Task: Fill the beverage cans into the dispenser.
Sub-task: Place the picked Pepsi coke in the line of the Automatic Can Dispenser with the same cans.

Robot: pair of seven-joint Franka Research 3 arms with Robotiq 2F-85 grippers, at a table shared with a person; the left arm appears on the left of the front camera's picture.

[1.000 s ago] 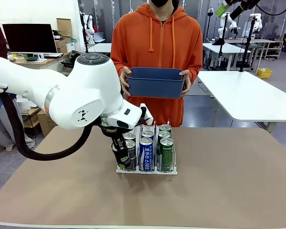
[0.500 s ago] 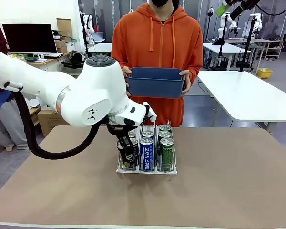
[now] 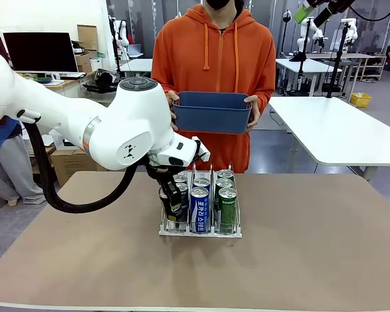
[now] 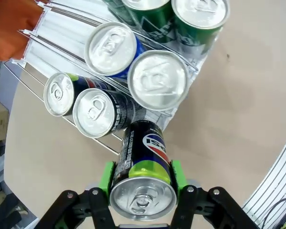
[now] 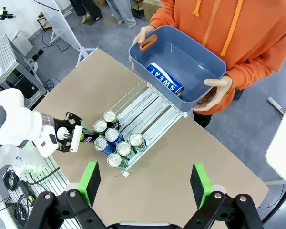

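Your left arm [image 3: 117, 133] reaches in from the worktop's left edge, wrist bent downward, left gripper [image 4: 142, 175] clamped on a black can [image 4: 144, 150]. Your right gripper [image 5: 145, 183] hangs high above, jaws spread wide.

Front view faces the person [image 3: 213, 71] across the table [image 3: 312, 260]; both wrist views look down on the dispenser [image 5: 150, 112], left closest.

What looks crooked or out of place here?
The black can in the left gripper leans at the dispenser's left front, while the racked cans stand upright. Another can lies sideways in the person's blue tub.
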